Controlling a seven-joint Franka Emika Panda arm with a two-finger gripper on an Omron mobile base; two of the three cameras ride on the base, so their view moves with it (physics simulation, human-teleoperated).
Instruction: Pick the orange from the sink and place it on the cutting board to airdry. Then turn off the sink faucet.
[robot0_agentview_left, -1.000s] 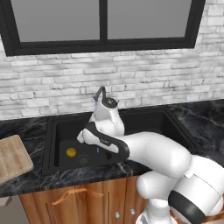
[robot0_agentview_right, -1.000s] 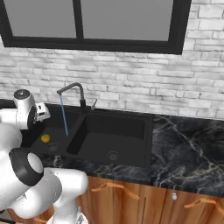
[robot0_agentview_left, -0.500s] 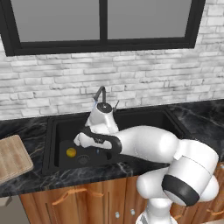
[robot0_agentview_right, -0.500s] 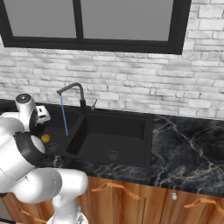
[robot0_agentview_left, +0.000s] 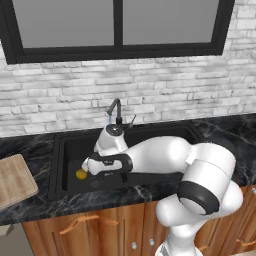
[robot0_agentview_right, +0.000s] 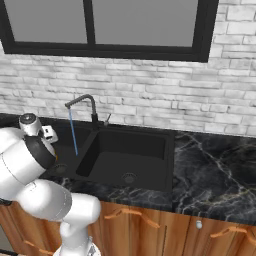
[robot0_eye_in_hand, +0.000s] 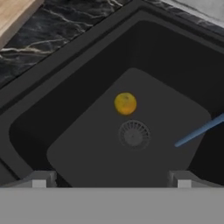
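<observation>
Lying beside drain: orange.

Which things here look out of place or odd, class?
An orange lies on the sink floor beside the drain, an odd spot for fruit. The faucet runs a thin water stream into that basin.

Your arm has swung lower and further to the left of the left base view over the last second, its hand still above the sink just right of the orange. In the right base view, the arm's white bulk is still at the left edge.
</observation>
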